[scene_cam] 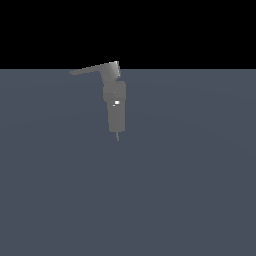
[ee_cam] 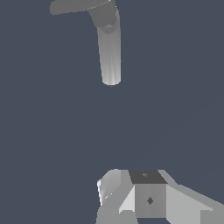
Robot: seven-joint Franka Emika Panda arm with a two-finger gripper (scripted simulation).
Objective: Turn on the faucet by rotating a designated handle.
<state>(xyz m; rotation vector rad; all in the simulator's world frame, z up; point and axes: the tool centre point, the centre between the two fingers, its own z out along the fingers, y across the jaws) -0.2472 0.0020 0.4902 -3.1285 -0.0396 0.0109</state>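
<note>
The faucet [scene_cam: 116, 112] is a small grey fixture with an upright rounded column, a white glint and an angular top block. It stands on a flat blue-grey floor in the exterior view. The handle [scene_cam: 90, 69], a thin flat grey blade, sticks out from the top block toward the exterior view's left. The wrist view shows the faucet [ee_cam: 110, 52] and the handle [ee_cam: 74, 6] well apart from my gripper [ee_cam: 127, 183]. The white-grey fingers [ee_cam: 111, 188] sit close together with no gap and nothing between them. In the exterior view the gripper is out of sight.
A plain blue-grey floor [scene_cam: 190, 190] spreads around the faucet, under a black background. A thin short line [scene_cam: 118, 136] shows just below the column's base.
</note>
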